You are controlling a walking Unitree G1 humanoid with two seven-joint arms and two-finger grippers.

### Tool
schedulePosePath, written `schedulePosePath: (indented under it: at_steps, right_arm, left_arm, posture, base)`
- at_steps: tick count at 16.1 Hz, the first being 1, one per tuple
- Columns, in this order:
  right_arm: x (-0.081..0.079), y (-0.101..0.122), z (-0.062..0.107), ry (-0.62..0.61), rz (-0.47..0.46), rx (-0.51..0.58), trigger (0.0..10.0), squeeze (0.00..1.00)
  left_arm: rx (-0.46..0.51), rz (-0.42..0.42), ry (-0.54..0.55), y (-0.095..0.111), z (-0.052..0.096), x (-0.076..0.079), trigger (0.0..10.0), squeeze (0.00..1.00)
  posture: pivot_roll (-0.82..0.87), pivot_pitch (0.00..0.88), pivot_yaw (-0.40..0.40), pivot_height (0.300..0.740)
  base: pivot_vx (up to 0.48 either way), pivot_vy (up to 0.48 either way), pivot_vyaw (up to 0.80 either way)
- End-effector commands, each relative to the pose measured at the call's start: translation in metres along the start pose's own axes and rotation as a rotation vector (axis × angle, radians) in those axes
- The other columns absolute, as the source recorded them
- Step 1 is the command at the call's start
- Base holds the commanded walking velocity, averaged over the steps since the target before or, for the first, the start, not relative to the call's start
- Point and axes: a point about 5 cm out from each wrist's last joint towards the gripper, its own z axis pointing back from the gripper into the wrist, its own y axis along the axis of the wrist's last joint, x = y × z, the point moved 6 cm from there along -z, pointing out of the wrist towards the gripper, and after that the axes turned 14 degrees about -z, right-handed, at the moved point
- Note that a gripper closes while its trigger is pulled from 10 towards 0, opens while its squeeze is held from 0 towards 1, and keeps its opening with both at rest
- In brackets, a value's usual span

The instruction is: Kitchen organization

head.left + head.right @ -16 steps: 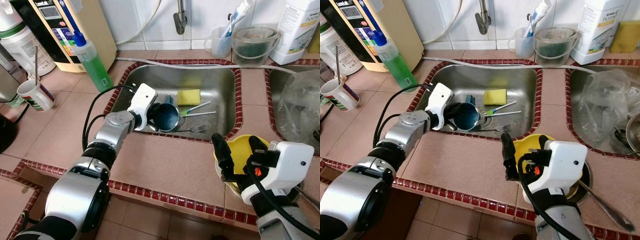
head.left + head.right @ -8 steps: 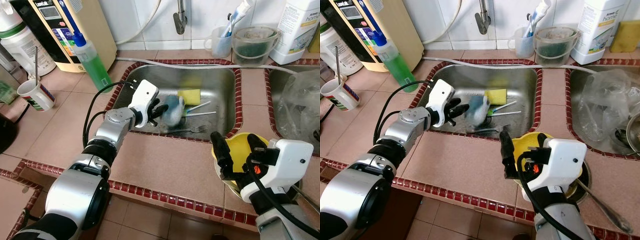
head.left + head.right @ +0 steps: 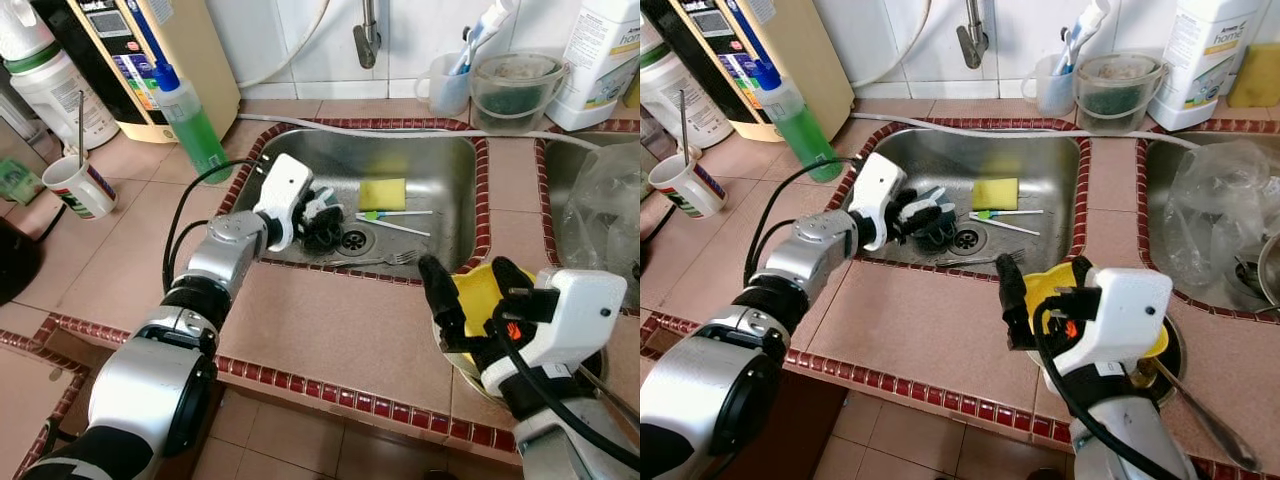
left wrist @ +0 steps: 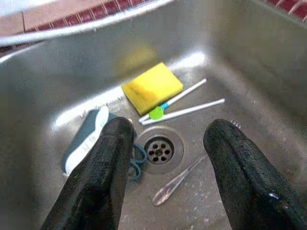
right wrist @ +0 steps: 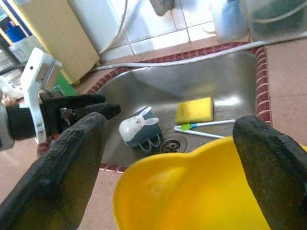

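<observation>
My left gripper [image 3: 322, 218] is down in the steel sink [image 3: 440, 160], open, with nothing between its fingers [image 4: 112, 143]. A blue and white mug [image 4: 88, 141] lies on its side on the sink floor beside the drain [image 4: 160, 151], right under that gripper. A yellow sponge [image 3: 381, 192], two white sticks [image 3: 395, 220] and a fork [image 3: 385, 259] also lie in the sink. My right gripper [image 3: 466, 270] hangs open over the front right counter, its fingers on either side of a yellow bowl [image 3: 480, 292].
A green soap bottle [image 3: 190, 125] and a printed cup [image 3: 80, 187] stand left of the sink. At the back are a faucet [image 3: 368, 35], a toothbrush cup [image 3: 447, 85] and a plastic tub [image 3: 510, 85]. A clear plastic bag [image 3: 605, 210] fills the right basin.
My left gripper let go of the blue mug, which tipped over and now lies on the sink floor. The right gripper stayed over the yellow bowl.
</observation>
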Motion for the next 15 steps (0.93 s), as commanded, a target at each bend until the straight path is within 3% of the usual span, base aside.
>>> schedulePosePath:
  at_steps: [1, 9, 11, 12, 13, 15]
  right_arm:
    - [-0.004, 0.000, -0.002, 0.032, -0.015, 0.000, 10.0, 0.00]
    - [-0.009, 0.021, -0.026, 0.169, 0.013, 0.100, 10.0, 0.00]
    - [-0.003, 0.026, -0.036, 0.179, 0.051, 0.135, 10.0, 0.00]
    - [0.000, 0.027, -0.039, 0.176, 0.057, 0.144, 10.0, 0.00]
    - [0.002, 0.028, -0.042, 0.186, 0.064, 0.162, 10.0, 0.00]
    - [0.005, 0.026, -0.046, 0.181, 0.072, 0.174, 10.0, 0.00]
  left_arm:
    - [0.016, -0.012, 0.024, 0.009, 0.005, -0.014, 10.0, 1.00]
    - [0.163, 0.018, 0.046, 0.042, 0.016, -0.024, 10.0, 1.00]
    - [0.234, 0.028, 0.072, 0.049, 0.025, -0.021, 10.0, 1.00]
    - [0.258, 0.025, 0.084, 0.050, 0.030, -0.018, 10.0, 0.38]
    - [0.279, 0.038, 0.089, 0.050, 0.035, -0.012, 10.0, 0.00]
    - [0.302, 0.042, 0.107, 0.052, 0.041, -0.006, 10.0, 0.00]
  posture:
    - [-0.29, 0.115, 0.207, 0.740]
    - [-0.20, 0.041, 0.144, 0.740]
    - [-0.18, 0.027, 0.120, 0.740]
    - [-0.17, 0.023, 0.114, 0.740]
    - [-0.16, 0.019, 0.106, 0.740]
    - [-0.15, 0.013, 0.096, 0.740]
  base:
    - [0.000, 0.000, 0.00]
    - [0.000, 0.000, 0.00]
    - [0.000, 0.000, 0.00]
    - [0.000, 0.000, 0.00]
    - [0.000, 0.000, 0.00]
    - [0.000, 0.000, 0.00]
